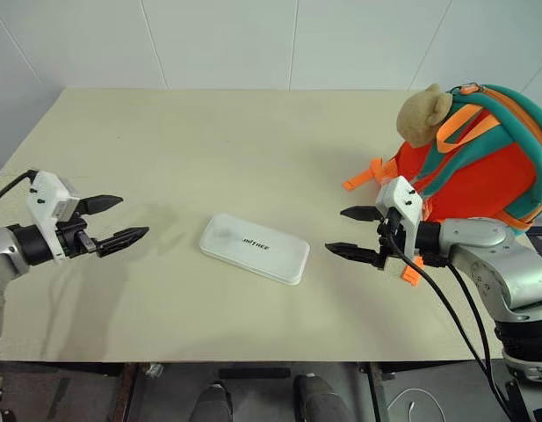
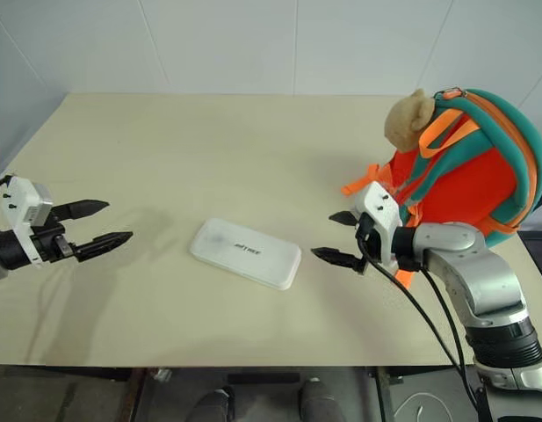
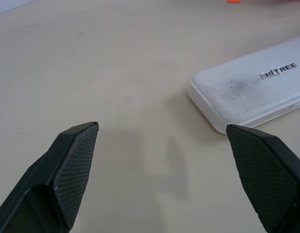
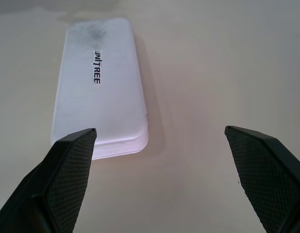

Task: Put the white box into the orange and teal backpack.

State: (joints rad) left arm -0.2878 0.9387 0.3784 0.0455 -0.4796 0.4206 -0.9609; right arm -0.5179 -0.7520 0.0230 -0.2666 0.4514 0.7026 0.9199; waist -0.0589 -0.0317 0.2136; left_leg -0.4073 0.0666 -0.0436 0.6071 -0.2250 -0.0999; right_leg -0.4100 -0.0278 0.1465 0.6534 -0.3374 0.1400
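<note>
Backpack [image 1: 481, 167] cut off at frame edge, white box [image 1: 254, 248] flat between spread jaws of both grippers.

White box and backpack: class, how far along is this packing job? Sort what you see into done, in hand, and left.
Done: nothing visible; the white box lies flat on the table, apart from the orange and teal backpack.
In hand: nothing held; the left gripper and right gripper hang open on either side of the box, not touching it.
Left: grasping the box, lifting it and putting it into the backpack.
</note>
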